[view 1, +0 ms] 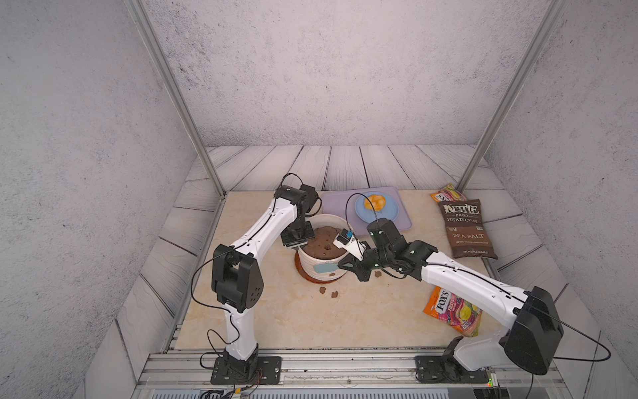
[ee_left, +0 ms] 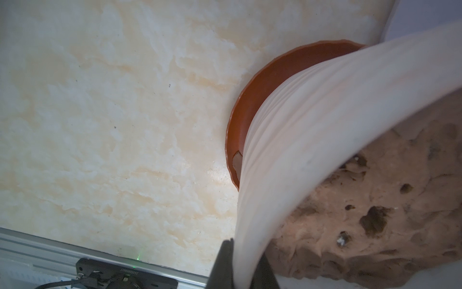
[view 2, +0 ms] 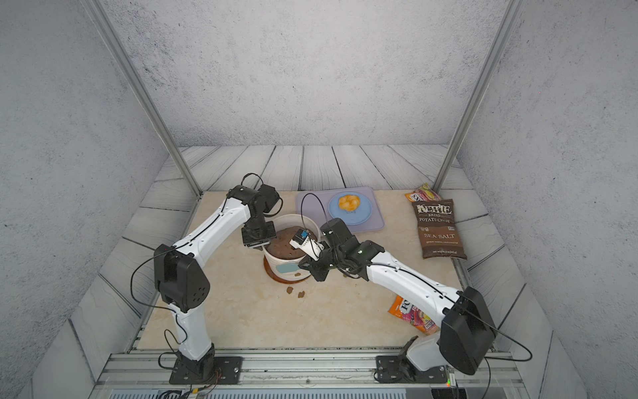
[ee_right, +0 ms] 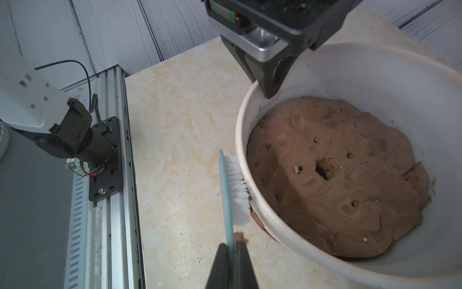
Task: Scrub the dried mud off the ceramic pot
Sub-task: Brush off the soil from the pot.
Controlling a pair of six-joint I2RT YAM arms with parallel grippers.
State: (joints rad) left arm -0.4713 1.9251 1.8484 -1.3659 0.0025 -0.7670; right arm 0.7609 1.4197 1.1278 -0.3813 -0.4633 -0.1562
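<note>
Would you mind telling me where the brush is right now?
In the right wrist view, the brush is held by the right gripper, bristles against the near outer wall of the ceramic pot, above the saucer.

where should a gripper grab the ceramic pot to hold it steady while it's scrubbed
Pinch the rim of the ceramic pot from above, one finger inside, one outside. The body looks too wide to span, and the soil mound sits below the rim, leaving bare wall to clamp. The left gripper grips it just so, clear of the brush.
</note>
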